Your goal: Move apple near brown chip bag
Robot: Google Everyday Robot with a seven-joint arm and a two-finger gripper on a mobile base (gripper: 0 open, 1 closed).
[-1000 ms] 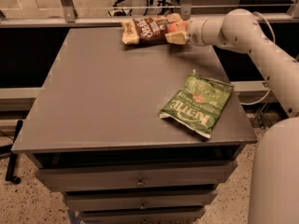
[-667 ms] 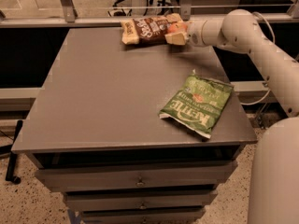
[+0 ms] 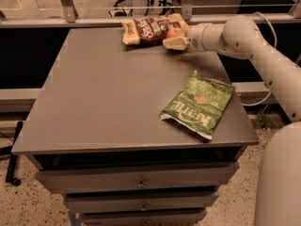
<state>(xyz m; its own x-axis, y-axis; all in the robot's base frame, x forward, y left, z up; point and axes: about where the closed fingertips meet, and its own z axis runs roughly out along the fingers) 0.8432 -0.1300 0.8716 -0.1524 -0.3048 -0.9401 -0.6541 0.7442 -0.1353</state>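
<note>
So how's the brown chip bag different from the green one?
The flat brown chip bag is dark with cream ends; the green Kettle chip bag is green. The brown one lies far back on the grey table, beside the gripper and small red-orange apple; the green one lies front right. Both lie flat.

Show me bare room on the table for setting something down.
Free: the whole left half of the table, and the strip between the brown bag and green bag. Crowded: the far edge, where the gripper and apple sit beside the brown bag.

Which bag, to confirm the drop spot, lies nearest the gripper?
The brown bag at the far edge, beside the gripper; the green bag lies farther forward.
</note>
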